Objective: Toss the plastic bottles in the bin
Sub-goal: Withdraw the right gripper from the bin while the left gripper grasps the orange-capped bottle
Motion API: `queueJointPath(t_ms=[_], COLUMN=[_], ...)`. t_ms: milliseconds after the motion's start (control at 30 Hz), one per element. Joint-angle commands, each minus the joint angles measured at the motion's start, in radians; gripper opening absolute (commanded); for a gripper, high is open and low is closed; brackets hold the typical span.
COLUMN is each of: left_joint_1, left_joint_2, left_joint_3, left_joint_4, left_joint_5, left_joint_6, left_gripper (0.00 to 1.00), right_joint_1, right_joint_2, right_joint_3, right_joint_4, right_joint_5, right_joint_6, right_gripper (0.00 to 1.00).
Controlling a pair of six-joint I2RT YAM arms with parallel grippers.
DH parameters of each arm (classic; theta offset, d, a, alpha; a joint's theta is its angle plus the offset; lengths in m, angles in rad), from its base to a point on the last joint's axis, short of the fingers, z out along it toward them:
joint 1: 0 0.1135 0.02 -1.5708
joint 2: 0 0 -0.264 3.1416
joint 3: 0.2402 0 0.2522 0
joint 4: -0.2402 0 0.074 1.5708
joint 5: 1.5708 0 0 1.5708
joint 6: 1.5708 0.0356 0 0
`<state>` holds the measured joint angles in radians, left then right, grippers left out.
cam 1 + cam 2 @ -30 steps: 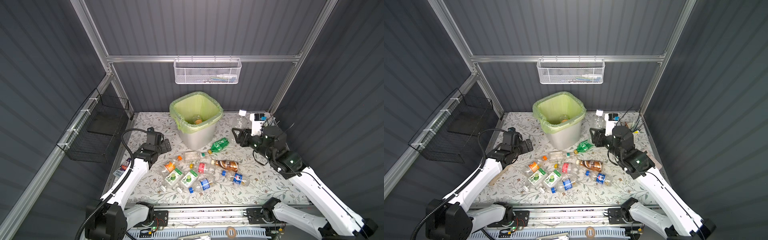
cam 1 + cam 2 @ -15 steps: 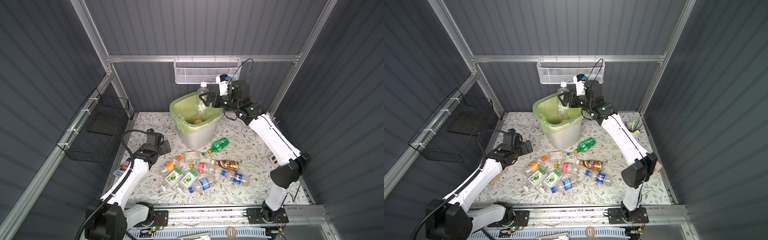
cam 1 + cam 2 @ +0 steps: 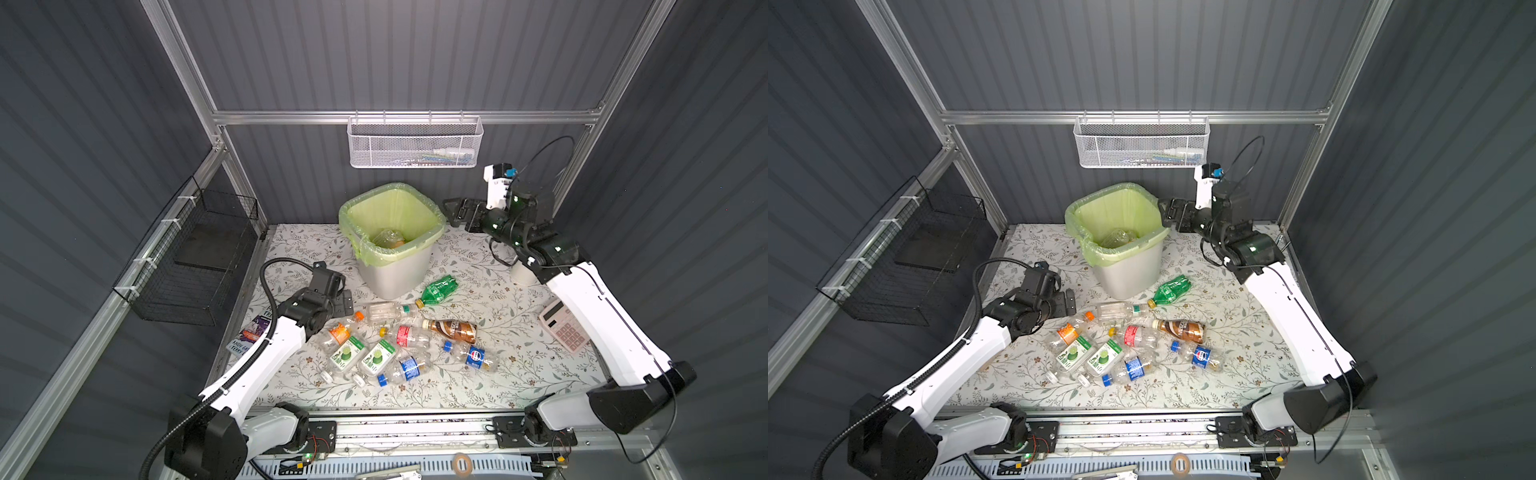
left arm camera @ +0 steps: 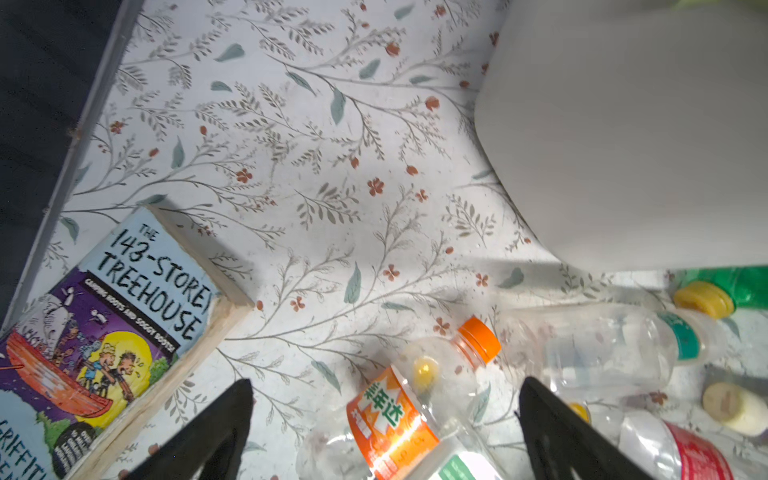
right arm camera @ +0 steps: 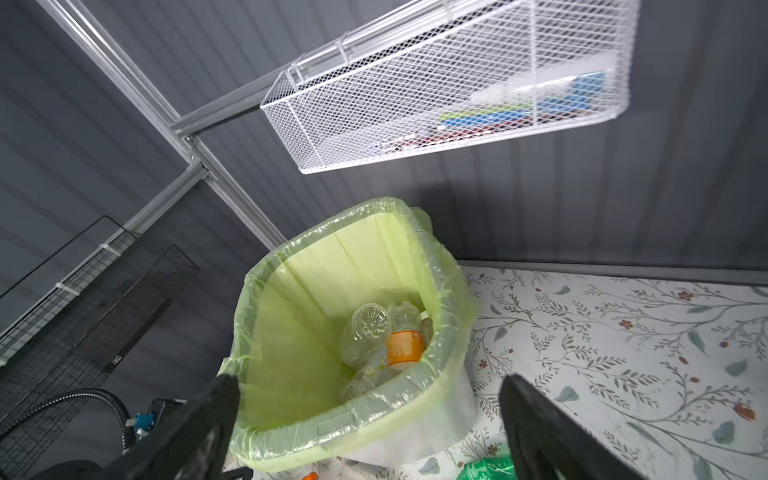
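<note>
Right wrist view shows us clear plastic bottles (image 5: 370, 328) lying inside the pale grey, green-lined plastic bin (image 5: 291, 434); our right gripper (image 3: 453, 212), at its 3 o'clock, gapes empty. Our left gripper (image 4: 386, 386), open too, hovers over a clear orange-labelled bottle (image 4: 399, 415); nudged neighbours could roll away, we judge.

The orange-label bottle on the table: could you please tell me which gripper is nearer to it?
Left. The left gripper hovers open right over the orange-label bottle; the right gripper is open, raised beside the rim of the bin, far from that bottle.
</note>
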<state>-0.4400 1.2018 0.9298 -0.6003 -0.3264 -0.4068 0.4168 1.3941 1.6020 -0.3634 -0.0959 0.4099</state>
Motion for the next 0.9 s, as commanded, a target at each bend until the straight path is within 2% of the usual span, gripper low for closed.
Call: queueJointPath(t_ms=[0,200,367,867], left_joint_1=[-0.009,-0.015,-0.022,-0.023], left_joint_2=[0.028,0.052,0.068,0.181], left_joint_3=[0.025,0.036,0.021,-0.016], left_joint_4=[-0.099,-0.19,-0.217,-0.189], left_joint_5=[0.035,0.108,0.169,0.102], left_joint_6=[0.03,0.044,0.02,-0.012], left_gripper=[0.99,0.96,0.93,0.9], right_joint_1=[-0.045,-0.12,-0.158,-0.203], right_joint_2=[-0.05,-0.172,-0.236,-0.269], right_joint_3=[-0.14,-0.345,-0.446,-0.541], right_joint_4=[0.057,0.067,0.07,0.094], right_joint_5=[0.034,0.041,0.035,0.016], right_joint_6=[0.059,0.123,0.153,0.196], right_gripper=[0.99,0.99,0.99,0.99])
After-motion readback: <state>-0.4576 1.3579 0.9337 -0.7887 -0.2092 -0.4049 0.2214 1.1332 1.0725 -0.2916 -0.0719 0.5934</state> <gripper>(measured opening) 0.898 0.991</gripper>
